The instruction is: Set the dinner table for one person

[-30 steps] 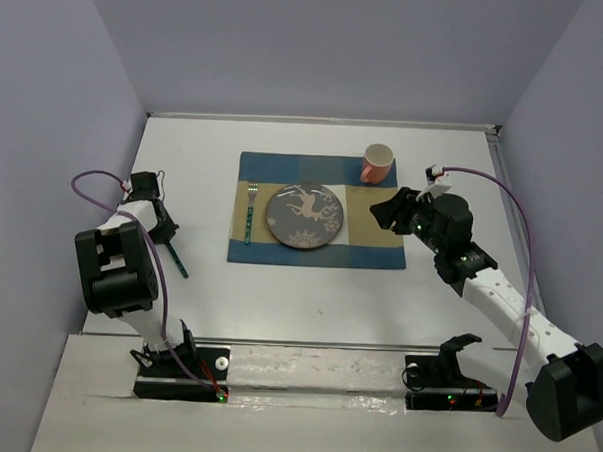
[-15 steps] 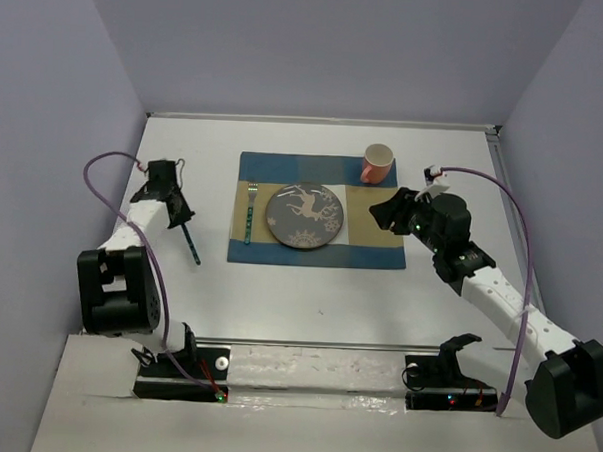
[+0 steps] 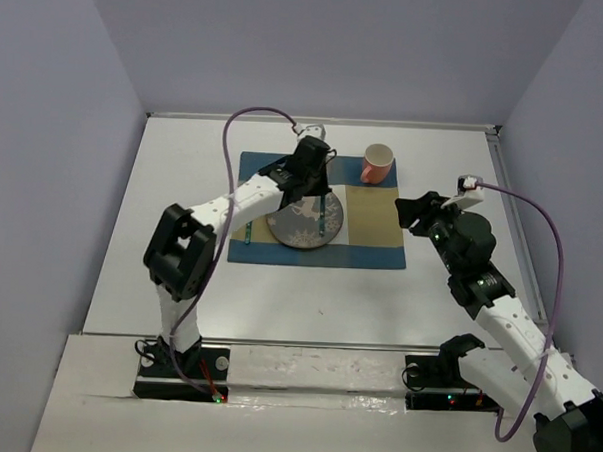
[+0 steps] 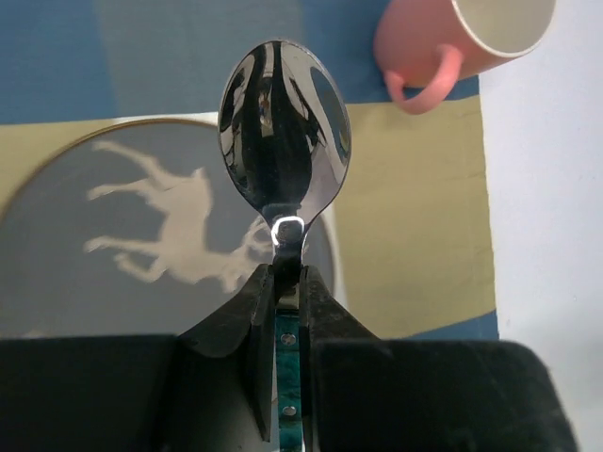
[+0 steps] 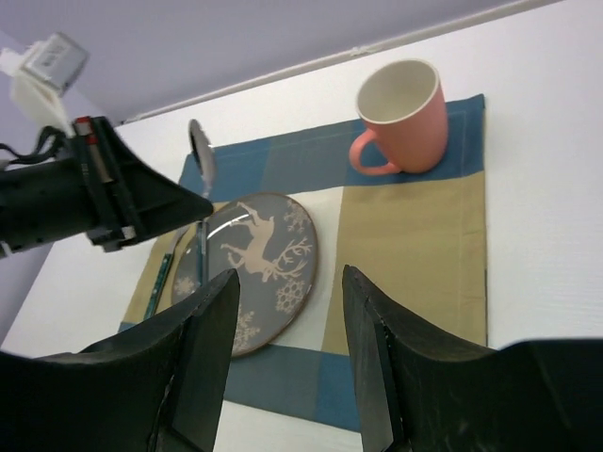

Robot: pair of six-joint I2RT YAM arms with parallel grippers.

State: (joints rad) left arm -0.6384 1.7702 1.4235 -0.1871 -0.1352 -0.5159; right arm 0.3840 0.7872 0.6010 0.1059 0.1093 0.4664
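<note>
My left gripper [image 3: 318, 189] reaches over the checked placemat [image 3: 377, 224] and is shut on the teal handle of a spoon [image 3: 325, 217]. It holds the spoon above the right part of the grey deer plate [image 3: 296, 226]. In the left wrist view the jaws [image 4: 285, 278] clamp the handle and the spoon bowl [image 4: 285, 141] points to the top of the view, left of the pink mug [image 4: 462, 38]. The mug [image 3: 377, 164] stands at the placemat's far right corner. A teal-handled fork [image 5: 158, 282] lies left of the plate. My right gripper [image 3: 412, 211] is open and empty, by the placemat's right edge above the white dinner table [image 3: 183, 181].
The right wrist view shows the plate [image 5: 250, 273], mug [image 5: 405, 113], spoon [image 5: 200, 151] and left gripper [image 5: 85, 198]. The placemat's tan right part [image 5: 424, 245] lies bare between plate and table. Lilac walls enclose the table on three sides.
My left arm has swung from the table's left side across to over the plate, carrying the spoon. My right arm has drawn back a little to the right.
</note>
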